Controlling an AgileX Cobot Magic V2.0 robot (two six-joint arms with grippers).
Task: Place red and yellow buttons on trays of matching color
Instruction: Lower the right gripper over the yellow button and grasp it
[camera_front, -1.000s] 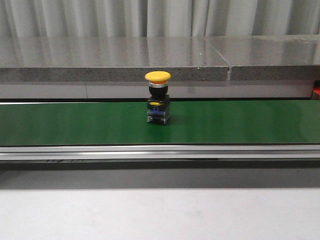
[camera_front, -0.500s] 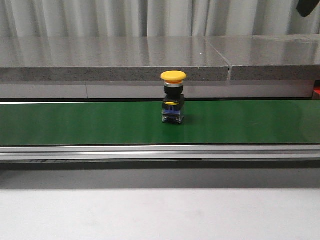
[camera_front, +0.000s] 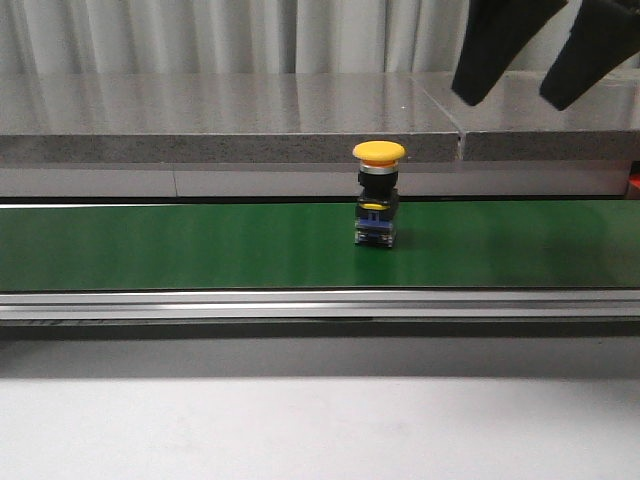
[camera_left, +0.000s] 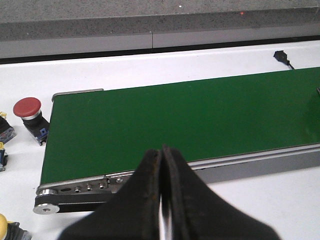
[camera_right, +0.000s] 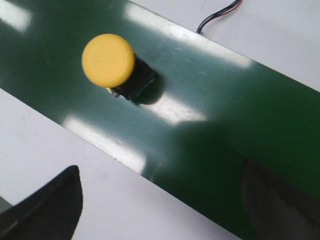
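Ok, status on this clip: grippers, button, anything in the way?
Left gripper shut, empty. Right gripper open, above the green belt. Yellow button upright on belt, untouched. Nothing blocking it.

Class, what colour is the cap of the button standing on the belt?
Yellow cap; right wrist view shows it best.

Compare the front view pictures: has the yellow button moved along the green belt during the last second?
Yes. The yellow button has shifted rightward along the green belt, closer to the seam in the grey stone ledge behind it.
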